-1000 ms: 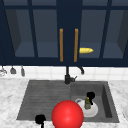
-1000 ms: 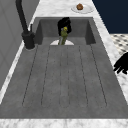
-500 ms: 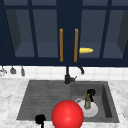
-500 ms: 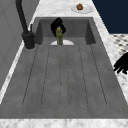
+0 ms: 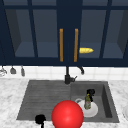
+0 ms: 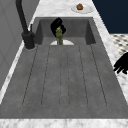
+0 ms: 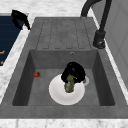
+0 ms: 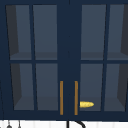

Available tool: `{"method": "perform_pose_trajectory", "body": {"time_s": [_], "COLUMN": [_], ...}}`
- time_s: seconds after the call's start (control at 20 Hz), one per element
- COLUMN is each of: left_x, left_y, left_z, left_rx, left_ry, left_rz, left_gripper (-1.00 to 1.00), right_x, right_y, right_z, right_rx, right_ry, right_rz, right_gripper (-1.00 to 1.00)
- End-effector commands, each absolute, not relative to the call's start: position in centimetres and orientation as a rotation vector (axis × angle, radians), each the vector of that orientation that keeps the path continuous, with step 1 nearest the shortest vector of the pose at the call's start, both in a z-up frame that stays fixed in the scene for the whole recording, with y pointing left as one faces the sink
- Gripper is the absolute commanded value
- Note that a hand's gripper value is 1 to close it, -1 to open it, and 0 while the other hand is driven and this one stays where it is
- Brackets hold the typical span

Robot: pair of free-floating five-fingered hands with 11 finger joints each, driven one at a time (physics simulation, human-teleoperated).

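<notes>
Green and yellow, a little bottle [image 5: 87,102] is standing upright on a white plate [image 5: 94,112] in the sink basin [image 5: 106,100]. The right hand [image 5: 90,92] is sitting on top of the bottle, with its fingers curling down around the bottle's upper part. The right side view is looking into the basin, so it is showing this best: the right hand [image 7: 73,71] is covering the top of the bottle [image 7: 69,84], and the plate [image 7: 56,93] is lying flat on the basin floor. That view is also showing a tiny red thing [image 7: 37,74] lying on the basin floor, well apart from the plate.

From the left side, the right hand [image 6: 58,24] is showing behind the bottle [image 6: 59,36], and just a thin edge of the plate [image 6: 67,43] is peeking over the basin wall. This view is also showing a small plate with a brown thing [image 6: 79,6] on the counter past the sink.

The left hand [image 5: 40,119] is hanging in the air at the front edge of the ribbed draining board [image 5: 42,100]. In the left side view the left hand [image 6: 122,64] is hanging over the counter edge with its fingers loose and pointing down.

A big red ball [image 5: 67,115] is sitting low in the front view, just beside the plate. The black tap [image 5: 68,75] is standing behind the sink. The upper view is showing a dark blue cabinet [image 8: 65,50] with glass doors, and a yellow thing [image 8: 86,104] is lying on its lower shelf.
</notes>
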State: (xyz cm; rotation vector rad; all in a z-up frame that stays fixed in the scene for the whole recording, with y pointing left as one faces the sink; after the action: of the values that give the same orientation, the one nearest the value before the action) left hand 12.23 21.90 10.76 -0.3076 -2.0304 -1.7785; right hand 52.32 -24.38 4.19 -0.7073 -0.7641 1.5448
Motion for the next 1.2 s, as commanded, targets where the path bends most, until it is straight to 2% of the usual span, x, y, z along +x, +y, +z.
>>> {"method": "perform_pose_trajectory", "body": {"time_s": [0.0,0.2,0.25,1.15], "left_x": [12.2,12.2,12.2,12.2], "left_y": [21.9,21.9,21.9,21.9], "left_z": [10.8,10.8,10.8,10.8], "left_rx": [-0.308,-0.308,-0.308,-0.308], "left_ry": [-2.030,-2.030,-2.030,-2.030], "left_rz": [-1.778,-1.778,-1.778,-1.778], "left_gripper": [0.00,0.00,0.00,0.00], "right_x": [50.4,50.4,50.5,52.1], "right_y": [-23.9,-24.3,-24.4,-24.8], "right_z": [2.7,2.7,2.8,7.1], "right_rx": [-0.794,-0.788,-0.785,-0.755], "right_ry": [-0.820,-0.831,-0.833,-0.837], "right_rz": [1.520,1.517,1.517,1.547], "right_gripper": [1.00,1.00,-1.00,-1.00]}}
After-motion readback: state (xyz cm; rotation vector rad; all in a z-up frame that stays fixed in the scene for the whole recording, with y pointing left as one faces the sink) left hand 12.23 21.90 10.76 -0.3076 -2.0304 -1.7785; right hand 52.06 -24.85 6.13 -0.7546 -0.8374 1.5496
